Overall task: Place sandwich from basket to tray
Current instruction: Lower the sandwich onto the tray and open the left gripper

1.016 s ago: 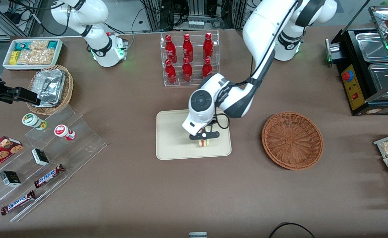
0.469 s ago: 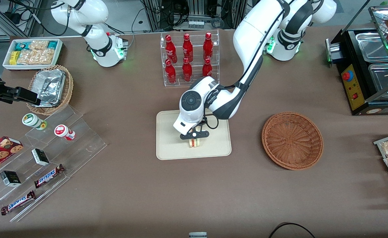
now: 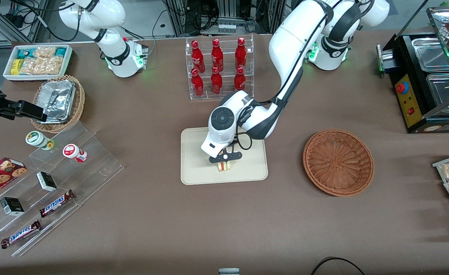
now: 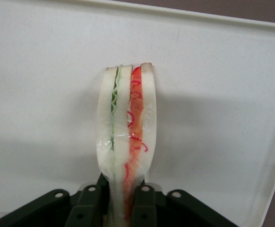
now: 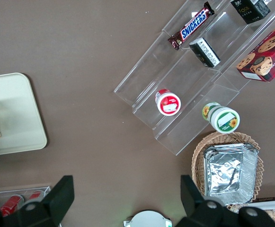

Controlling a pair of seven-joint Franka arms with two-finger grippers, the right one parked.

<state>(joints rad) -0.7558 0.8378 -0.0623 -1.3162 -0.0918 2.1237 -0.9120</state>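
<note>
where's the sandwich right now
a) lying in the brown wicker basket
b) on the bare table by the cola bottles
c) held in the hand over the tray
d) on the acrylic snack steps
c: the hand is shut on the sandwich, with the tray under it, while the basket holds nothing.

The black gripper [image 3: 225, 160] pinches a white-bread sandwich [image 4: 126, 142] striped with green and red filling over the cream-beige tray [image 3: 197, 168], near the reddish-brown woven wicker basket [image 3: 338, 162] on the brown table [image 3: 224, 221].
</note>
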